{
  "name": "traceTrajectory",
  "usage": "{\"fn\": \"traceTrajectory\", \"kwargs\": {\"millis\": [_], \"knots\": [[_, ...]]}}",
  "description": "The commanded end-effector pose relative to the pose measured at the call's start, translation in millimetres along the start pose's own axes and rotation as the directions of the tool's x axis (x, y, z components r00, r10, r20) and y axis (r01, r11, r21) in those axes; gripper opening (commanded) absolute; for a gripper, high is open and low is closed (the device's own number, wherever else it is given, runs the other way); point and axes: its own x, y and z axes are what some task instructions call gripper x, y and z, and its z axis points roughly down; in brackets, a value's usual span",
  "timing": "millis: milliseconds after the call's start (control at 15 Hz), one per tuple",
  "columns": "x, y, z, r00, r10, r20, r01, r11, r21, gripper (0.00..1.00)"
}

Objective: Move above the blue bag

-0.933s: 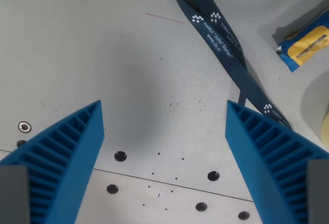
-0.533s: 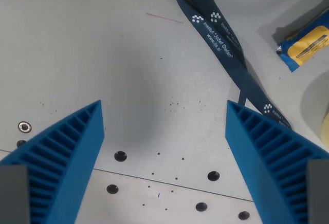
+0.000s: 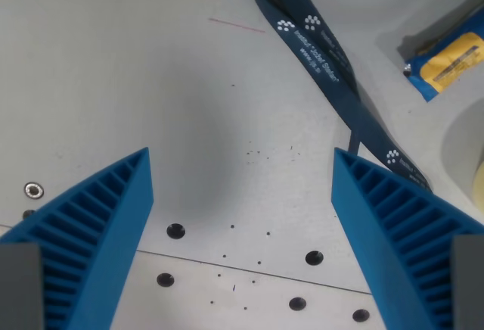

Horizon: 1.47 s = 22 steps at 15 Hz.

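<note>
At the wrist view's left, a ribbed blue finger rises from the bottom edge over the grey table. Just left of it sits a small screw head. Between the fingers the gripper stands wide open with nothing in it; only bare table shows in the gap, dotted with dark specks and, nearer the bottom, a row of holes. Far up the table, thin red lines mark the surface. A dark blue lanyard with white print runs from the top middle down to the right, passing behind the right finger. The blue bag, with a yellow label, lies at the far right edge, well apart from the gripper. Below it a pale curved rim shows at the right edge.
</note>
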Motion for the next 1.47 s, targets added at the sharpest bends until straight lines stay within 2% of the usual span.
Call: {"fn": "traceTrajectory", "kwargs": {"millis": [67,333,600,933,1467], "knots": [[2.7,6.9,5.8,0.991,0.131,-0.033,-0.131,0.991,-0.007,1.0],[3.9,20.3,17.1,0.971,0.234,-0.043,-0.234,0.972,-0.006,1.0],[4.0,37.5,30.7,0.937,0.346,-0.054,-0.346,0.938,-0.001,1.0],[4.2,63.3,51.3,0.873,0.483,-0.067,-0.484,0.875,0.012,1.0],[8.3,111.6,89.1,0.75,0.659,-0.058,-0.658,0.752,0.041,1.0]]}}
